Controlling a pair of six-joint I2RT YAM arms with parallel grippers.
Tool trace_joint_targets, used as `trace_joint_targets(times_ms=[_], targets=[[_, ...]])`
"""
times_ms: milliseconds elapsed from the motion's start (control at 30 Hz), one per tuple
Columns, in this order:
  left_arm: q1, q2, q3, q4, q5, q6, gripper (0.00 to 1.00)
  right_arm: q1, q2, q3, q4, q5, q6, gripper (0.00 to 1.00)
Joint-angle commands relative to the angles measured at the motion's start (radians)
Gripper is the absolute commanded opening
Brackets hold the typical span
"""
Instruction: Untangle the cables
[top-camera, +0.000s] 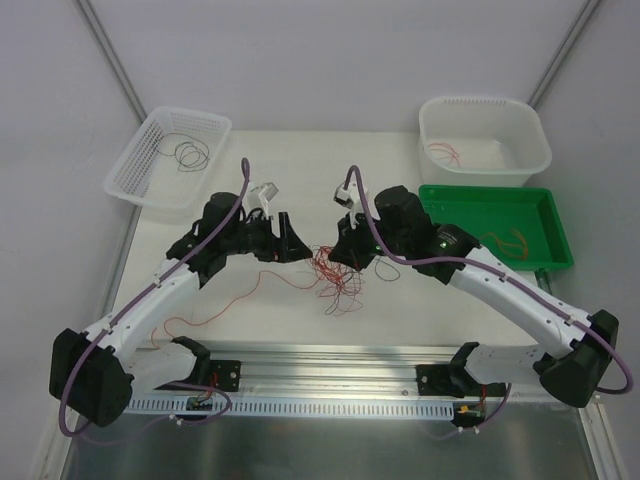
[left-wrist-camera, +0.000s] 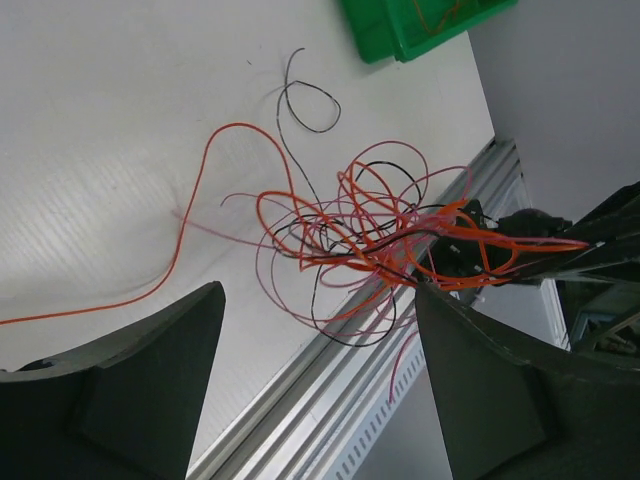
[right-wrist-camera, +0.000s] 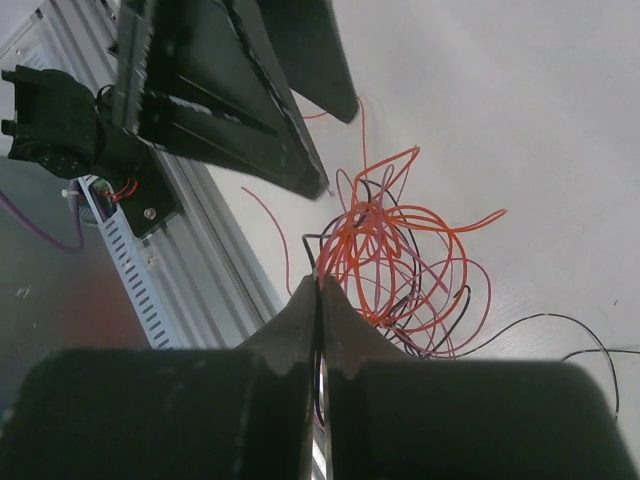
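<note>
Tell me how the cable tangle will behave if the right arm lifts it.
Probably floppy: the cables curl in loose loops. Likely lifts as one clump, since strands cross everywhere. Thin strands might slip from the shut right fingers.

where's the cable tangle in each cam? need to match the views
Top external: cable tangle lies mid-table, just beyond the aluminium rail.
Left wrist: centre-right of the picture, overlapping the table edge and the rail that runs diagonally below it.
Right wrist: centre of the picture, fanning up and right from the shut tips of the right hand, with the rail to its left.
Shared landmark: the aluminium rail, visible in all three views.
</note>
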Motion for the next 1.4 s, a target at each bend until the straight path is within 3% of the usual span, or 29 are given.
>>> trace_joint_targets(times_ms=[0,233,333,367,500,667,733,833,933,1067,1200,1233,1333,1367], targets=[[-0.075,0.052,0.043,0.086,0.046,0.051,0.77,0.033,0.029,0.07,0.006,-0.056,-0.075,0.01],[-0.156,0.12,0.057,0.095,0.057,0.089,0.68,0.063,0.079,0.098,-0.004,-0.067,-0.099,0.01],[-0.164,0.127,0.049,0.095,0.043,0.084,0.41,0.066,0.078,0.09,-0.008,-0.042,-0.104,0.01],[-0.162,0.127,0.04,0.096,0.021,0.086,0.25,0.064,0.075,0.087,-0.013,-0.021,-0.105,0.01],[-0.162,0.097,0.026,0.095,-0.081,0.081,0.0,0.064,0.046,0.058,-0.02,0.01,-0.107,0.01],[-0.156,0.042,-0.006,0.078,-0.342,0.019,0.0,0.061,-0.025,-0.022,-0.054,0.145,-0.09,0.01],[-0.146,0.011,-0.011,0.023,-0.493,-0.012,0.0,0.047,-0.054,-0.056,-0.071,0.233,-0.066,0.01],[-0.11,-0.018,-0.007,-0.06,-0.598,-0.031,0.0,-0.025,-0.118,-0.135,-0.088,0.295,0.014,0.01],[-0.086,-0.049,-0.018,-0.1,-0.641,-0.04,0.0,-0.104,-0.178,-0.211,-0.083,0.398,0.083,0.01],[-0.078,-0.049,-0.008,-0.114,-0.59,-0.034,0.0,-0.117,-0.177,-0.249,-0.059,0.389,0.152,0.03],[-0.08,-0.031,0.006,-0.114,-0.482,-0.035,0.0,-0.07,-0.137,-0.248,0.027,0.309,0.161,0.18],[-0.08,-0.031,0.006,-0.114,-0.474,-0.035,0.0,-0.036,-0.116,-0.223,0.027,0.311,0.155,0.33],[-0.08,-0.041,0.002,-0.114,-0.448,-0.046,0.0,0.039,-0.073,-0.183,0.052,0.312,0.152,0.56],[-0.08,-0.046,0.002,-0.114,-0.438,-0.049,0.0,0.055,-0.065,-0.169,0.067,0.311,0.16,0.59]])
